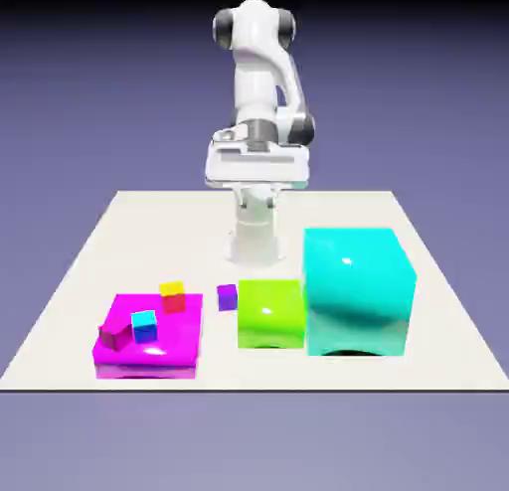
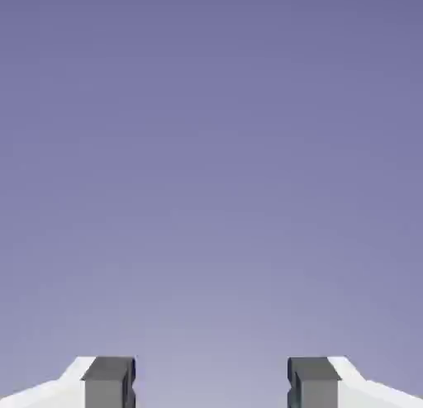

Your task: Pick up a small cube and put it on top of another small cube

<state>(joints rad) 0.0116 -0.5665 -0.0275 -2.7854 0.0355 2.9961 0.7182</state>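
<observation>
Several small cubes lie at the exterior view's left. A blue cube (image 1: pixel 145 327) and a dark red cube (image 1: pixel 115 336) rest on a flat magenta block (image 1: pixel 154 355). A red cube (image 1: pixel 175 303) sits at that block's far edge, its top face yellow. A purple cube (image 1: pixel 228 297) stands on the table beside the block. My gripper (image 1: pixel 256 171) hangs high above the table's far side, well away from all of them. In the hand view the gripper (image 2: pixel 211 386) is open, its grey fingertips (image 2: pixel 107 383) wide apart with only backdrop between them.
A lime green cube (image 1: pixel 270 313) stands near the front middle of the white table (image 1: pixel 129 231). A much larger cyan cube (image 1: pixel 356 290) touches its right side in the exterior view.
</observation>
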